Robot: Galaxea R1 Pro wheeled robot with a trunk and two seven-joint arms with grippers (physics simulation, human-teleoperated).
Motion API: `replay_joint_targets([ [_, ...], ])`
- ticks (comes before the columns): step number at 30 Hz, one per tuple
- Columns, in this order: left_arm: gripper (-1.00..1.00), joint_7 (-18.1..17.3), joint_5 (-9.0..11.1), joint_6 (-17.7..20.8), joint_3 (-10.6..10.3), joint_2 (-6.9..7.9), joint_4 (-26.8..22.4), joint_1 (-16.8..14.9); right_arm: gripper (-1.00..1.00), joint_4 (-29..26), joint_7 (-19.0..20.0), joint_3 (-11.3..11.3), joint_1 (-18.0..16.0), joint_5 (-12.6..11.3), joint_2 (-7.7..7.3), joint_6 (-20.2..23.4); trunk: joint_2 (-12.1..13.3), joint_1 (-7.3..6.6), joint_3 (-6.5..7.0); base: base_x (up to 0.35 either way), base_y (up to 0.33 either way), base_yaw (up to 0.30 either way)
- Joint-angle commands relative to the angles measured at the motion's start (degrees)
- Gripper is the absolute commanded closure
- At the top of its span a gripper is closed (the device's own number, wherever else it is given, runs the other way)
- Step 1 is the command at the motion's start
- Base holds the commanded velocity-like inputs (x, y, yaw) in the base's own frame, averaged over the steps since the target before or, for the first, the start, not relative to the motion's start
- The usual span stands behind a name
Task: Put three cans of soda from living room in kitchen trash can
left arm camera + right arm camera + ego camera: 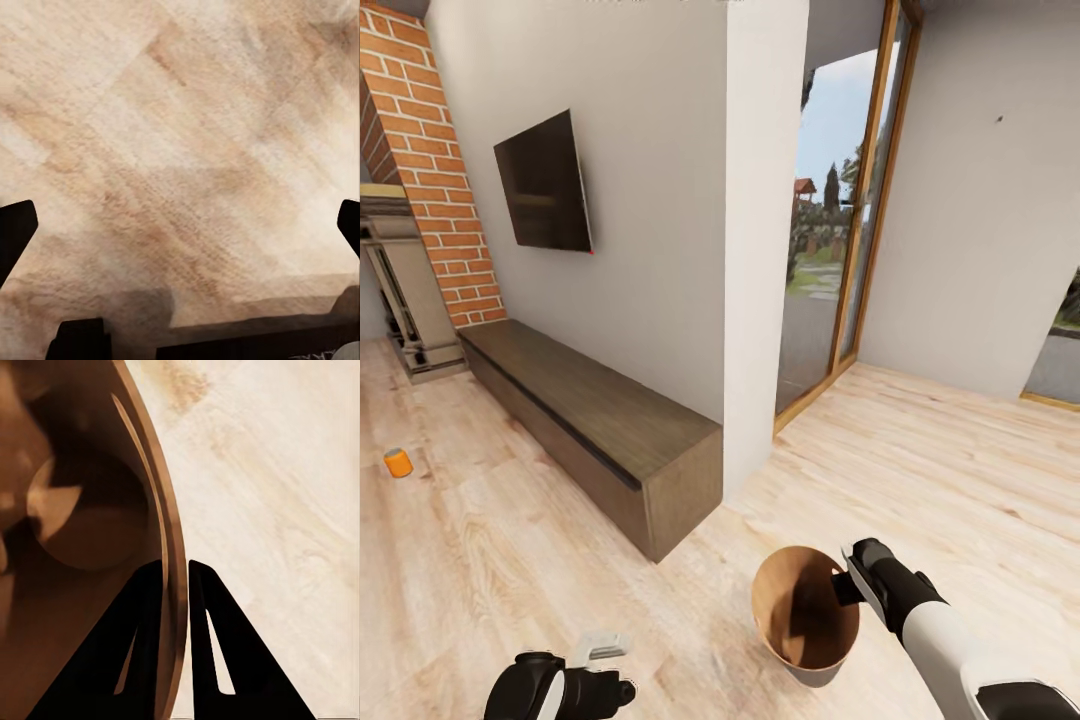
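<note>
The light wood plank floor (920,470) of the living room runs under a pale grey wall with a black flat wall TV (546,184), a red-brick chimney (430,150) at the far left and wood-framed glass doors (850,210) to the right. A long, low dark-wood cabinet (595,430) lies along the wall below the TV.

The round tapered bin with orange-brown inside (805,612) hangs tilted just in front of the robot, held at its rim by the right gripper (175,574); in the right wrist view the two black fingers (214,645) pinch the thin wall, one inside, one outside. The white right forearm reaches in from the lower right.

The left gripper (180,225) points down at bare floor, its jaws spread wide.

A small bright orange soda can (398,462) stands on the floor far left, well apart from the bin.
</note>
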Motion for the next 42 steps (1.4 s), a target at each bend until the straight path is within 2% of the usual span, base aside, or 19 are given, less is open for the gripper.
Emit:
replay_joint_targets([
  [1, -1.00, 0.0, 0.0, -0.4, 0.0, 0.20, 0.4, 0.0, 1.00, -0.1, 0.2, -0.1, 0.0, -0.3, 0.01, 0.1, 0.4, -0.23, 0.19, 0.000, 0.000, 0.000],
  [7, -1.00, 0.3, 0.2, -2.3, 0.3, 2.12, 3.0, 0.0, 1.00, -0.2, 0.2, 0.2, 0.0, -0.3, 0.26, 0.3, 2.8, -1.55, 1.27, 0.000, 0.000, 0.000],
  [10, -1.00, 0.4, 0.3, -2.8, 2.1, 3.08, 3.6, 0.0, 1.00, -0.1, 0.2, 0.3, 0.1, -0.3, 0.38, 0.3, 4.0, -2.21, 1.81, 0.000, 0.000, 0.000],
  [13, -1.00, 0.3, 0.4, -3.1, 5.9, 3.94, 4.5, -0.5, 1.00, -0.1, 0.2, 0.3, 0.1, -0.3, 0.43, 0.3, 5.2, -2.87, 2.34, 0.000, 0.000, 0.000],
  [16, -1.00, 0.3, 0.4, -3.4, 7.4, 4.30, 6.9, -1.6, 1.00, -0.1, 0.2, 0.2, 0.1, -0.3, 0.43, 0.3, 6.4, -3.52, 2.88, 0.000, 0.000, 0.000],
  [22, -1.00, 0.3, 0.5, -5.5, 8.4, 4.89, 11.9, -5.0, 1.00, 0.0, 0.1, 0.2, 0.2, -0.3, 0.46, 0.2, 8.8, -4.84, 3.92, 0.000, 0.000, 0.007],
  [25, -1.00, 0.4, 0.5, -6.7, 9.0, 5.98, 14.4, -6.1, 1.00, 0.0, 0.1, 0.2, 0.2, -0.3, 0.47, 0.2, 10.0, -5.50, 4.36, 0.000, 0.000, 0.066],
  [29, -1.00, 0.4, 0.5, -7.5, 9.8, 6.56, 15.4, -6.5, 1.00, 0.0, 0.1, 0.2, 0.2, -0.3, 0.55, 0.2, 11.6, -6.38, 4.85, 0.000, 0.000, 0.126],
  [42, -1.00, 0.3, 0.6, -7.9, 10.1, 6.77, 15.8, -6.6, 1.00, 0.1, -0.1, 0.3, 0.2, -0.3, 0.81, 0.2, 16.9, -9.23, 6.27, 0.000, 0.000, 0.170],
])
